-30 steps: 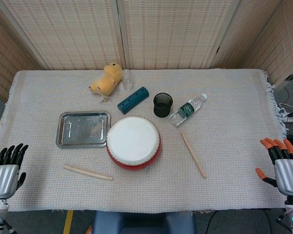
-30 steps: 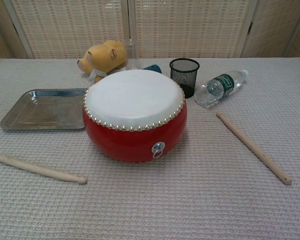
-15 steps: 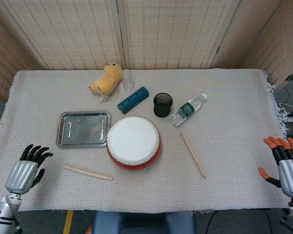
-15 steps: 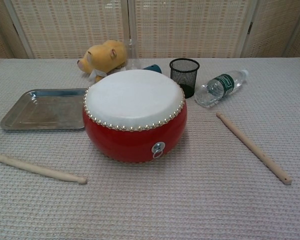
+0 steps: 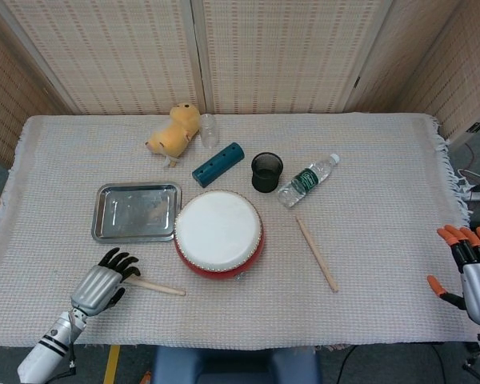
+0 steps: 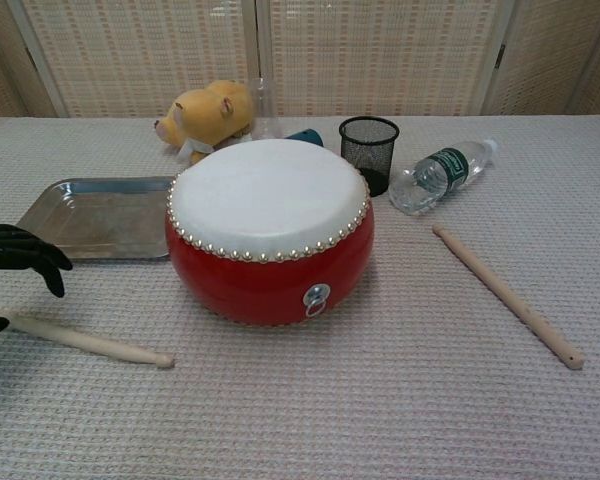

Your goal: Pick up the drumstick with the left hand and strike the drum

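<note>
Left hand [image 5: 104, 282] hovers open over the drumstick [image 5: 156, 286] beside drum [image 5: 218, 232]

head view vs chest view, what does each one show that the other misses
Only the head view shows the orange-fingered right robot hand off the table's right edge, the left robot hand's silver back, and the whole teal cylinder.

Only the chest view clearly shows the round red drum's metal ring.

Both show the left wooden drumstick under the left hand's black fingers, the right wooden drumstick, steel tray and yellow plush toy.
</note>
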